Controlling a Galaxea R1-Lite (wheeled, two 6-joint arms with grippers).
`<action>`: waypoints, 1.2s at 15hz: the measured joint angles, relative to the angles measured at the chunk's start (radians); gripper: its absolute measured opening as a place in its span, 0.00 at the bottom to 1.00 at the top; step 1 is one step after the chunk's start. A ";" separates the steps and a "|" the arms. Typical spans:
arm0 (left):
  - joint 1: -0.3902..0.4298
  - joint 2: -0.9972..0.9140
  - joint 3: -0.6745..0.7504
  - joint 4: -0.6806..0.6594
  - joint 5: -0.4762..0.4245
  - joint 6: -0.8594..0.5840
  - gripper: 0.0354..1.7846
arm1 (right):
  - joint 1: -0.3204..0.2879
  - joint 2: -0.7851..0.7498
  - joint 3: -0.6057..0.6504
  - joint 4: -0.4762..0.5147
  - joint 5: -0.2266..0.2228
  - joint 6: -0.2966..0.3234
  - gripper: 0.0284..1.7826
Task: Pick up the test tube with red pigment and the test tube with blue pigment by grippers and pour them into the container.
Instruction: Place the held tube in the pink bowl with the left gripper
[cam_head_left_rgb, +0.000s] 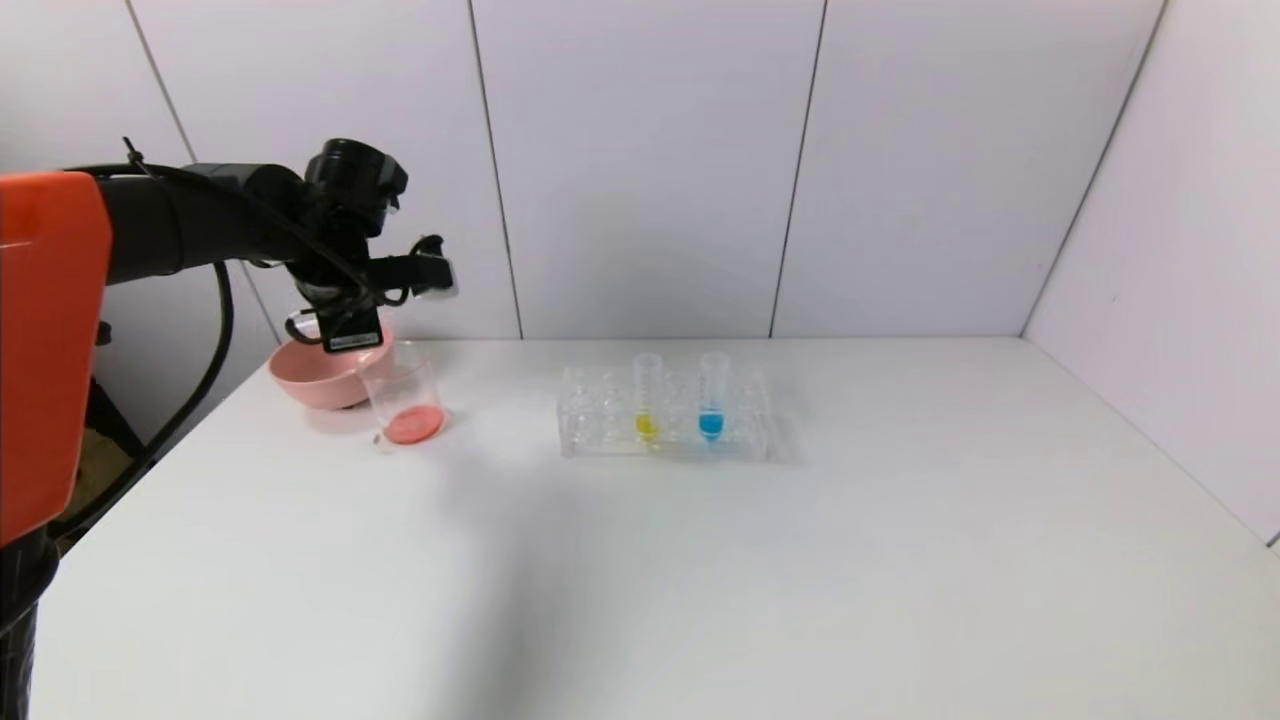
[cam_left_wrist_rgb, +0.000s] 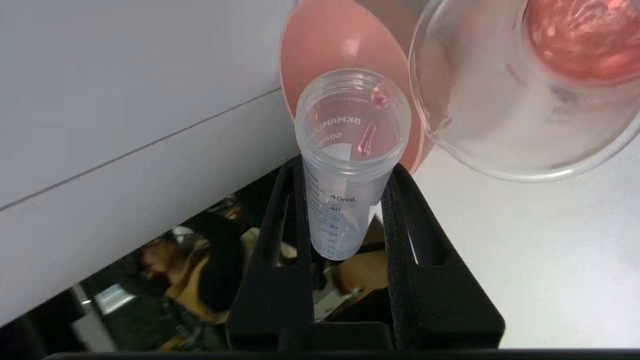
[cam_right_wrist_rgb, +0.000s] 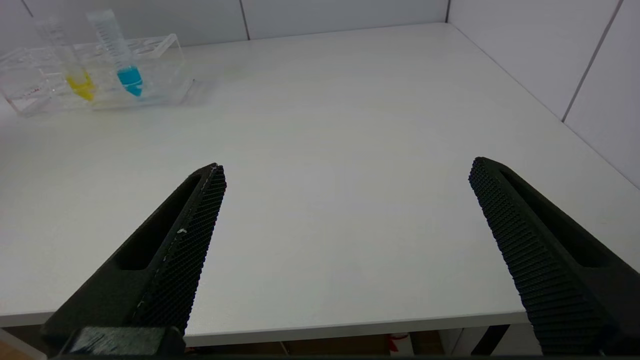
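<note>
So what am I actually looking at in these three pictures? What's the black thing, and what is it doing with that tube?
This is a two-armed robot, and the pictures show one moment from three cameras. The wide picture is from its head, looking down at a white table. The other two come from cameras on its wrists, looking out along each claw.

The left gripper is raised near the table's far left corner and is clamped on the test tube with red pigment. That tube looks nearly empty, with only reddish drops inside. Below it stands the container, a glass beaker with red liquid at the bottom, next to a pink bowl.

Mid-table, a clear rack holds the test tube with blue pigment and a yellow tube.

The right gripper is open, holding nothing, near the table's front edge.
</note>
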 joint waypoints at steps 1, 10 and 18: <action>0.013 -0.007 0.000 -0.003 -0.064 -0.085 0.23 | 0.000 0.000 0.000 0.000 0.000 0.000 1.00; 0.087 -0.191 0.250 -0.295 -0.276 -0.934 0.23 | 0.000 0.000 0.000 0.000 0.000 0.000 1.00; 0.161 -0.553 1.109 -0.996 -0.281 -1.071 0.23 | 0.000 0.000 0.000 0.000 0.000 0.000 1.00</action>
